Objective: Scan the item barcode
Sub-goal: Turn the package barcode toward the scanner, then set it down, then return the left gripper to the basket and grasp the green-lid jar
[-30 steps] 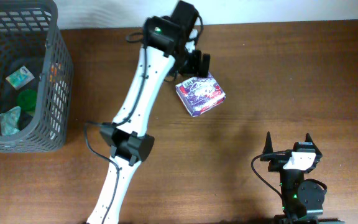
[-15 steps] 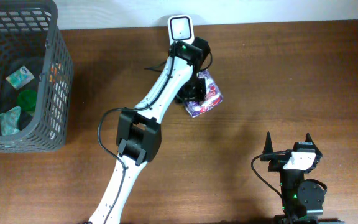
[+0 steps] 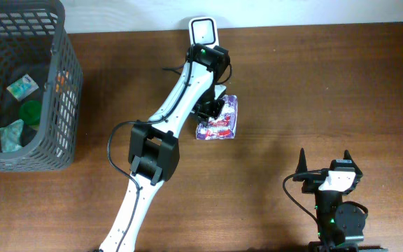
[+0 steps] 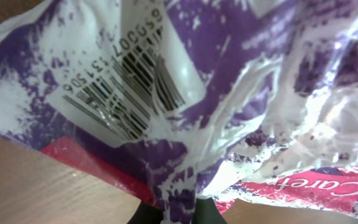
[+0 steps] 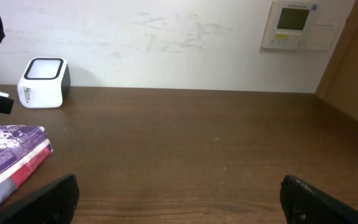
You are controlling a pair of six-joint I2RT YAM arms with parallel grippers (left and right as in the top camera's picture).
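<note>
- Your left gripper (image 3: pixel 214 110) is clenched on the purple-and-white packet (image 3: pixel 219 120). In the left wrist view a fold of wrapper sits pinched between the two dark fingertips (image 4: pixel 146 215) at the bottom edge.
- That same view is filled by the crinkled wrapper. Its barcode (image 4: pixel 126 93) faces the wrist camera on a white panel — creased and slanted, with a red band below it.
- The packet sits on the robot side of the white scanner (image 3: pixel 203 31) and slightly to its right, near it but not touching.
- From the right wrist you see the packet low and tilted in front of the scanner. You cannot tell from these views whether it rests on the table (image 3: pixel 341 84) or hangs just above it.
- The left arm reaches in from the robot side of the scanner, with its wrist passing just beside the scanner.
- Your right gripper (image 3: pixel 324 162) is released, with its fingers spread wide and nothing between them. It sits well to the right of the scanner, at the table's near edge.
- The grey basket (image 3: pixel 65 91) stands well to the left of the scanner — inside it are a green round thing (image 3: pixel 28 110) and a few small packets.
</note>
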